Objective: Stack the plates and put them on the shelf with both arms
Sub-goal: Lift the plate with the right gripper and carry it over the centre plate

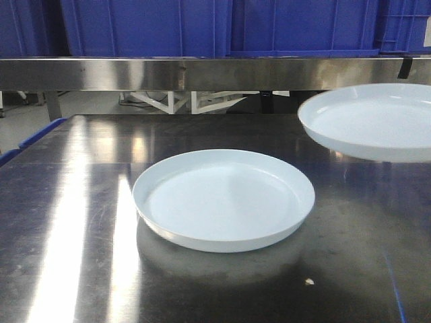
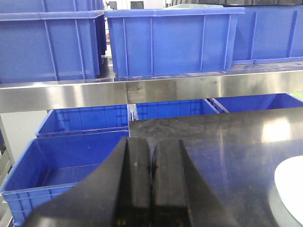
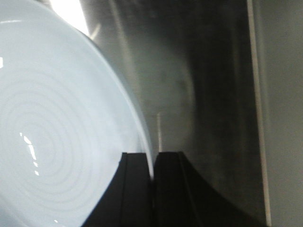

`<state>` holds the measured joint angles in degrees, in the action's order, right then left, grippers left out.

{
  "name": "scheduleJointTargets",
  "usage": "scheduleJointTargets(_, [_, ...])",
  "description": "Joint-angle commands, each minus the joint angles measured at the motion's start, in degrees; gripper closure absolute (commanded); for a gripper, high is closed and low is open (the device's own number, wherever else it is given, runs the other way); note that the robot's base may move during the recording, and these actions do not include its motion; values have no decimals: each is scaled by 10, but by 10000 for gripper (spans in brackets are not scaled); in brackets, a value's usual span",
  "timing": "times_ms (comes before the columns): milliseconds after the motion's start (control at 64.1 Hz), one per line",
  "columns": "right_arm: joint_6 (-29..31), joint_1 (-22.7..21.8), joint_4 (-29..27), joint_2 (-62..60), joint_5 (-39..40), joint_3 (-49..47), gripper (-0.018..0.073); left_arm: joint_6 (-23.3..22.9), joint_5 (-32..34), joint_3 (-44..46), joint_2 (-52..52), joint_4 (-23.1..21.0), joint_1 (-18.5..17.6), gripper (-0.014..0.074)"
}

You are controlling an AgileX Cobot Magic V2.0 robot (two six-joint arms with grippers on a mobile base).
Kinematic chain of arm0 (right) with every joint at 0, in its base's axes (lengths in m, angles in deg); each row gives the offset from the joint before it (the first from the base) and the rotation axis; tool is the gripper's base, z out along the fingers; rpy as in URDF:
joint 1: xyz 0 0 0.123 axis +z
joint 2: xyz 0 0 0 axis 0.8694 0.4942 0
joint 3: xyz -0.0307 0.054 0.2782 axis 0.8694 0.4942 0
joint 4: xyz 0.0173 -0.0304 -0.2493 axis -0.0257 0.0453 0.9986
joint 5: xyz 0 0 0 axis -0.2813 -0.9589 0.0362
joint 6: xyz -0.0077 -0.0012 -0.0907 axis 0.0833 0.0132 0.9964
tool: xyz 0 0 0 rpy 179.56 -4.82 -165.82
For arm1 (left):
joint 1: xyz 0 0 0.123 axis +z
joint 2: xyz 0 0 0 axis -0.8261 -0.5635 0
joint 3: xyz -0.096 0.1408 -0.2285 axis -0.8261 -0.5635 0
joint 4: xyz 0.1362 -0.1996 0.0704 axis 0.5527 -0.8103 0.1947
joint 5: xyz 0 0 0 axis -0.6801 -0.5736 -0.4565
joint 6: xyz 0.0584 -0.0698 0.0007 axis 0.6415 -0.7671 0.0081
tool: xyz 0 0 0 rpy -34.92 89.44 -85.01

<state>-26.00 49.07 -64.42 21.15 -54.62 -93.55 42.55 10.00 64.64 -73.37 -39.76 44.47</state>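
One pale bluish-white plate [image 1: 225, 198] lies flat on the dark steel table [image 1: 67, 202] near its middle. A second plate [image 1: 374, 121] hangs in the air at the right, above the table. In the right wrist view that lifted plate [image 3: 52, 132] fills the left side, and my right gripper [image 3: 153, 165] is shut on its rim. My left gripper [image 2: 151, 161] is shut with nothing in it, over the table's left edge; a sliver of the resting plate [image 2: 289, 189] shows at lower right. The shelf [image 1: 202, 73] runs across the back as a steel rail.
Blue crates [image 1: 222, 27] stand on the shelf above the rail. More blue crates [image 2: 57, 161] sit low to the left of the table, beyond its edge. A small crumb [image 1: 309, 282] lies on the table near the front.
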Motion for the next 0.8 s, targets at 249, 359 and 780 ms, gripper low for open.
scheduleJointTargets(249, [-17,141,-46,-7,54,-20,522,-1,47,18,-6,0,2,516])
scheduleJointTargets(359, [-34,186,-46,6,85,-20,522,-1,47,18,-6,0,2,516])
scheduleJointTargets(780, [-46,258,-45,47,110,-20,522,-1,47,18,-6,0,2,516])
